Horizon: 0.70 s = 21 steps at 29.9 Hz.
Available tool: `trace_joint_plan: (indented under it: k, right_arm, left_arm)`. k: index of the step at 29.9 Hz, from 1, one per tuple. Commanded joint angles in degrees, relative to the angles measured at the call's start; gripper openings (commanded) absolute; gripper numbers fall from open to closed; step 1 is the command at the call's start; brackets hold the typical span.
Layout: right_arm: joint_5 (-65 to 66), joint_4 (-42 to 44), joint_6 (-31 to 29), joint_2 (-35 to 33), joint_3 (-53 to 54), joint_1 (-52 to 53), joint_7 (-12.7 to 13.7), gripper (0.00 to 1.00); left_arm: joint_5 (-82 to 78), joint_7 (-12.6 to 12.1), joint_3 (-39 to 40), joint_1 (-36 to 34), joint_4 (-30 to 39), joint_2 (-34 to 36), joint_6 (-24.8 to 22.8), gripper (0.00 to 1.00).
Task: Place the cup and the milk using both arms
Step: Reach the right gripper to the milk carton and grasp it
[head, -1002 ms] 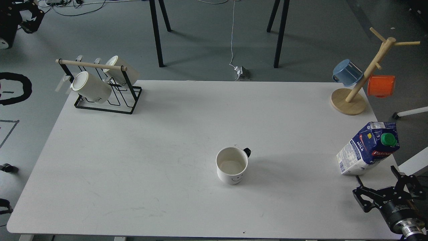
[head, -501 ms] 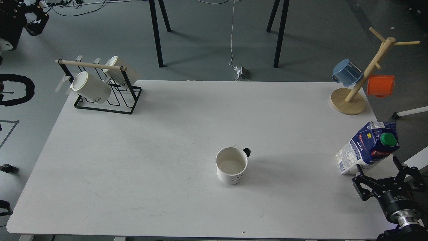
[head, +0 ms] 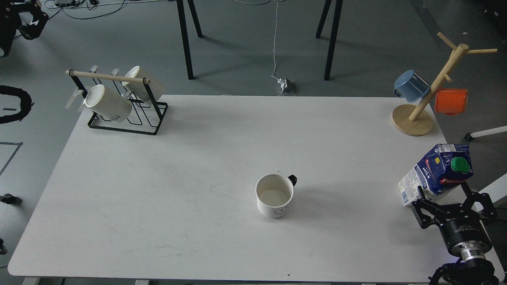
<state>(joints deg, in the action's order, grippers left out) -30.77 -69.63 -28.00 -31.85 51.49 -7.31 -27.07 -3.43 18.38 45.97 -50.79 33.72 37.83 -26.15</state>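
Note:
A white cup (head: 274, 196) with a smiley face and a black handle stands upright near the middle of the white table (head: 190, 158). A blue and white milk carton (head: 437, 174) with a green cap stands tilted at the table's right edge. My right gripper (head: 443, 190) is open just in front of the carton, one finger on each side of its lower end, and I cannot tell whether they touch it. My left gripper (head: 27, 18) is a dark shape at the far upper left, off the table, its fingers unclear.
A black wire rack (head: 122, 107) with two white mugs stands at the back left. A wooden mug tree (head: 424, 107) with a blue mug (head: 411, 86) and an orange mug (head: 451, 101) stands at the back right. Black table legs and cables lie on the floor beyond.
My right gripper has moved forward and up to the milk carton, its open fingers now flanking the carton's lower end. The dark left arm parts at the left edge shifted slightly.

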Motion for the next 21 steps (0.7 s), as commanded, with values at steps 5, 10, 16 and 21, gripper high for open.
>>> trace_joint_plan:
  k: [5, 10, 16, 21]
  right_arm:
    - [0.3, 0.4, 0.0, 0.1, 0.0, 0.9, 0.1, 0.89]
    - [1.8, 0.3, 0.0, 0.1, 0.1, 0.9, 0.1, 0.65]
    - [2.2, -0.2, 0.0, 0.2, 0.1, 0.8, 0.1, 0.51]
    - [2.3, -4.9, 0.0, -0.1, 0.1, 0.6, 0.2, 0.51]
  left_arm:
    - [0.0, 0.0, 0.0, 0.0, -0.1, 0.7, 0.0, 1.00]
    - [0.0, 0.0, 0.0, 0.0, -0.1, 0.6, 0.0, 1.00]
    - [0.0, 0.0, 0.0, 0.0, 0.1, 0.7, 0.1, 1.00]
    - [0.0, 0.0, 0.0, 0.1, 0.1, 0.8, 0.1, 1.00]
